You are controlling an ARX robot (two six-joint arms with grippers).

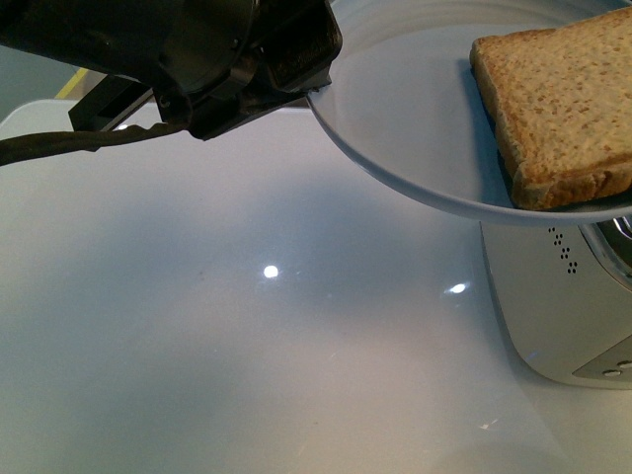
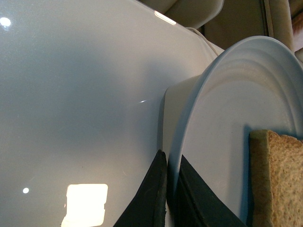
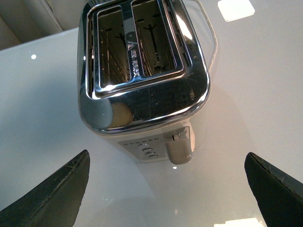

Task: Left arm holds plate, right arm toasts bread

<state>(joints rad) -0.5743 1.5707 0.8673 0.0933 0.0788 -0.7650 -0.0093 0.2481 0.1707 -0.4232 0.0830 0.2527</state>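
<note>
My left gripper [image 1: 314, 87] is shut on the rim of the pale plate [image 1: 415, 128], holding it tilted in the air above the table. The bread [image 1: 558, 99] lies on the plate, slid towards its lower edge. The left wrist view shows both black fingers [image 2: 151, 198] pinching the plate [image 2: 227, 142] rim, with the bread [image 2: 277, 179] just beyond them. My right gripper [image 3: 168, 177] is open above the table, its two black fingertips [image 3: 57, 194] wide apart. Beyond them stands the chrome toaster [image 3: 142, 94], both slots showing nothing inside.
The toaster [image 1: 563, 316] stands on the glossy white table [image 1: 247, 346] at the right, under the plate's lower edge. Its lever [image 3: 179, 151] and buttons face my right gripper. Beige chairs [image 2: 199, 12] stand past the table's far edge.
</note>
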